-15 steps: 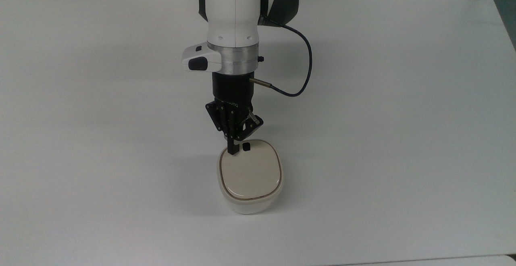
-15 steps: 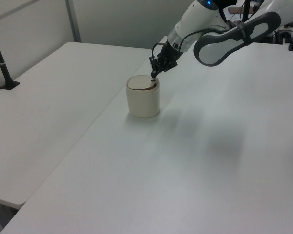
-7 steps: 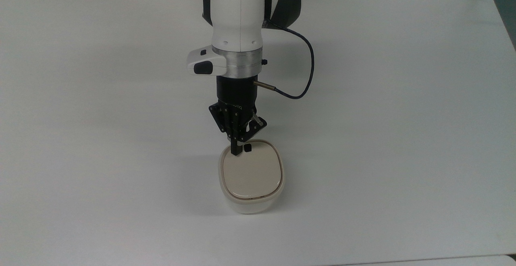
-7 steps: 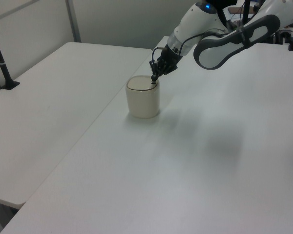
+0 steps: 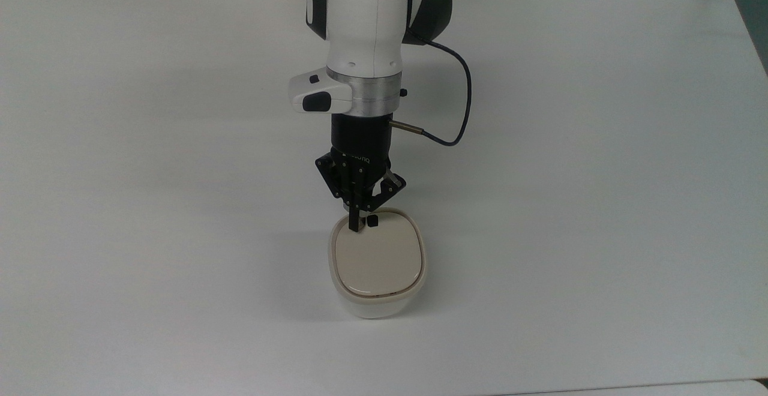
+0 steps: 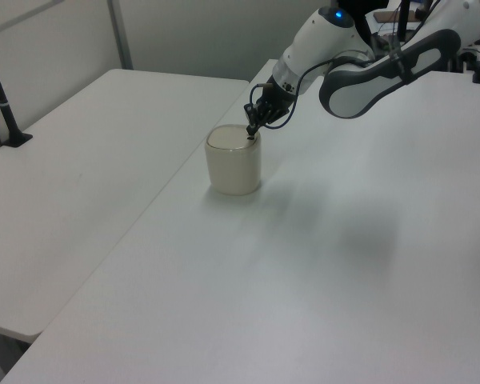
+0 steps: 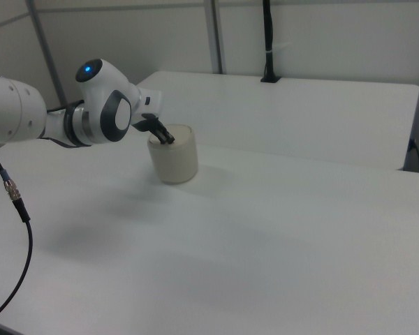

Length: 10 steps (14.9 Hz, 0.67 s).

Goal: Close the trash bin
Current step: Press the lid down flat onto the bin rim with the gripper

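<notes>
Arm reaching down, end effector (image 5: 358,223) seemingly closed

The trash bin (image 5: 376,302) looks like smooth plastic: a white body with a soft sheen and a beige lid (image 5: 377,259) that is glossier, catching light near its edge. The small button (image 5: 372,221) on it is matt black. The gripper (image 5: 358,226) is matt black, below a brushed metal ring (image 5: 364,91) and glossy white plastic arm shells (image 5: 363,15). The table (image 5: 150,204) is smooth, matt white.
</notes>
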Tool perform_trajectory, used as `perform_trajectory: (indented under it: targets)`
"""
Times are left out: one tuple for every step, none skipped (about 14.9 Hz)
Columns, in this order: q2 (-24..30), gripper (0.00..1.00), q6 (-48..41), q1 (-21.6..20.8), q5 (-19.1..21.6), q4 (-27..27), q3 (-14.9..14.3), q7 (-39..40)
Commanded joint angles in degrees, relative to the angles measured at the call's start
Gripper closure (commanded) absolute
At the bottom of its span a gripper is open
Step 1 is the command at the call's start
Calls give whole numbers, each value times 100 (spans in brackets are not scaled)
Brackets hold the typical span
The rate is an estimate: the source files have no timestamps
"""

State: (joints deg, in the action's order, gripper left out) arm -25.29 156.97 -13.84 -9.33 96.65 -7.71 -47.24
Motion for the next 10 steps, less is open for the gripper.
perform_trajectory:
  targets:
    - [-187,100,-132,5,19,82,129,48]
    - [-178,100,-132,-39,-7,73,138,48]
    - [-196,100,-132,-48,-42,73,155,57]
    - [-231,100,-132,-48,-138,73,164,66]
    - [-266,100,-132,-48,-296,81,164,66]
    - [-275,100,-132,-39,-428,99,164,57]
    - [-275,100,-132,-39,-464,90,164,57]
    - [-275,100,-132,-39,-465,82,164,48]
    - [-257,100,-132,-13,-404,55,173,22]
    - [-170,100,-132,30,-351,38,182,-39]
